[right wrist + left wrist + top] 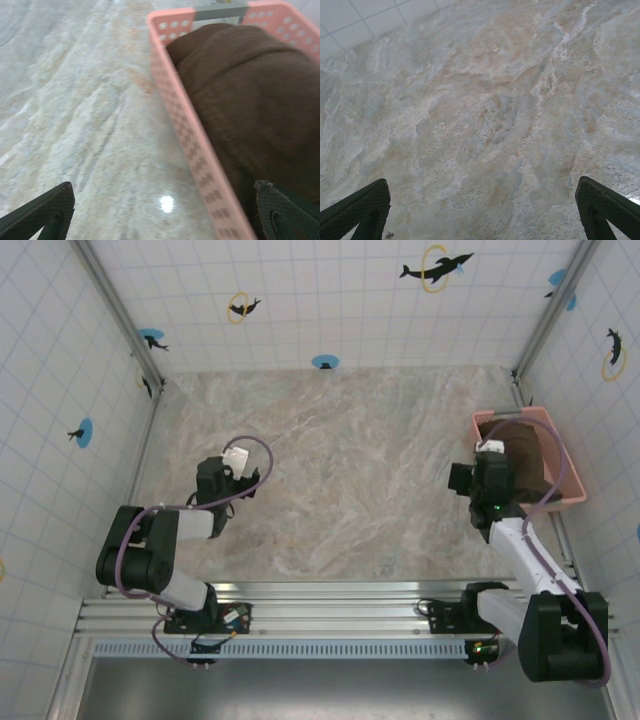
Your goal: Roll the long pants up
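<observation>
The long pants [250,90] are a bundle of dark brown cloth filling a pink plastic basket [190,135] at the table's right edge; from above they show as a brown heap [535,458]. My right gripper [162,212] is open and straddles the basket's near left wall. Its right finger [285,212] hangs over the cloth and its left finger [42,215] over bare table. From above, this gripper [492,462] sits at the basket's left side. My left gripper [482,210] is open over bare marble, far left of the basket [228,468].
The marble-patterned table [350,460] is walled by white tiled panels with dolphin stickers. The basket's rim [510,416] stands close to the right wall and its corner post [522,380]. A metal rail [330,590] carrying both arm bases runs along the near edge.
</observation>
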You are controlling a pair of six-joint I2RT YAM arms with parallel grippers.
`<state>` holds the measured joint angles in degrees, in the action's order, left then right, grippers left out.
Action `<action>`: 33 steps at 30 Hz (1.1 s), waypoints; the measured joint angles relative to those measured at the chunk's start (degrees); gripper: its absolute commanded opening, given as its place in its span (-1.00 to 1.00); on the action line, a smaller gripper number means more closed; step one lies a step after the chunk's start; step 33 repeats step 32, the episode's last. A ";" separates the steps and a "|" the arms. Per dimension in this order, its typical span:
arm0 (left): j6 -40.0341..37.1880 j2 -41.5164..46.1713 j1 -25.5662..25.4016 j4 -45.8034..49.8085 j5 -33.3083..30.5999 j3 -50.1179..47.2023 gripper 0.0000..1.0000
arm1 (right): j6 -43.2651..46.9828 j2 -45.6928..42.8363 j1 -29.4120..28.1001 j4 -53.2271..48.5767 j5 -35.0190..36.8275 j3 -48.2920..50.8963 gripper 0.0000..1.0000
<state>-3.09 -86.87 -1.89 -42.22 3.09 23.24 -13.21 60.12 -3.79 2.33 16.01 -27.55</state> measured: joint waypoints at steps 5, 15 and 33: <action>-0.15 0.00 0.00 -2.10 0.02 0.00 0.95 | 3.45 9.86 -2.27 13.99 0.46 2.95 0.93; -0.15 0.00 0.00 -2.32 0.02 0.00 0.95 | 10.10 24.57 -7.08 32.81 3.48 3.10 0.93; -0.15 0.00 0.00 -2.34 0.02 0.00 0.95 | 12.76 26.71 -4.15 42.82 -4.35 5.51 0.93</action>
